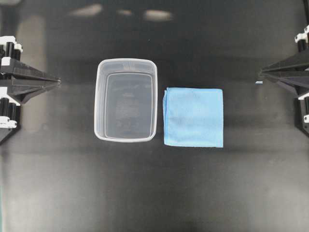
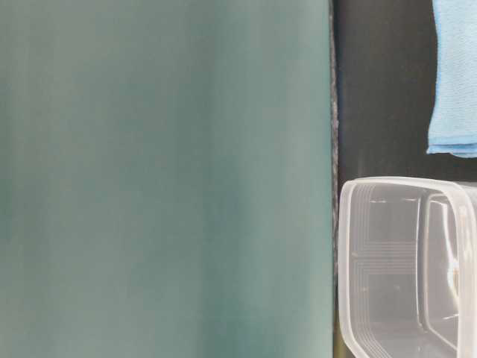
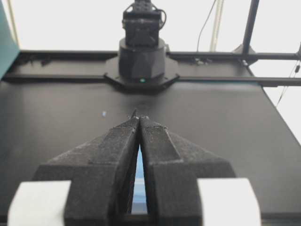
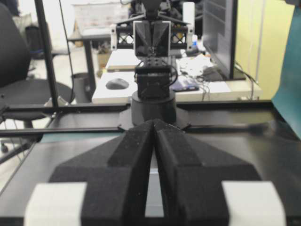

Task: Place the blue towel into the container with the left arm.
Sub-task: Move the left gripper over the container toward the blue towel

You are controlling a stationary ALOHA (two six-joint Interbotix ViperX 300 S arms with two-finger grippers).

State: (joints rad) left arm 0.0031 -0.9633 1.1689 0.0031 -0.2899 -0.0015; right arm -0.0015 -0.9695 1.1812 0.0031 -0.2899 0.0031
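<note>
Overhead view: towel flat beside tub, both tools closed

Overhead exterior view: blue towel (image 1: 194, 117) lies folded flat on the black tabletop (image 1: 154, 193), just at 3 o'clock of the clear container (image 1: 126, 100), not inside it. Left tool (image 1: 57, 81) sits at the 9 o'clock edge, tips pressed together, holding nothing. Right tool (image 1: 261, 73) sits at the 3 o'clock edge, likewise closed and empty. Both well apart from towel.

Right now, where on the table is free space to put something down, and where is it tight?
The black table is bare along the whole near edge and far edge. The container is empty inside. Bare strips lie between the left gripper and the container, and between the blue towel and the right gripper. The container-towel gap is tight.
</note>
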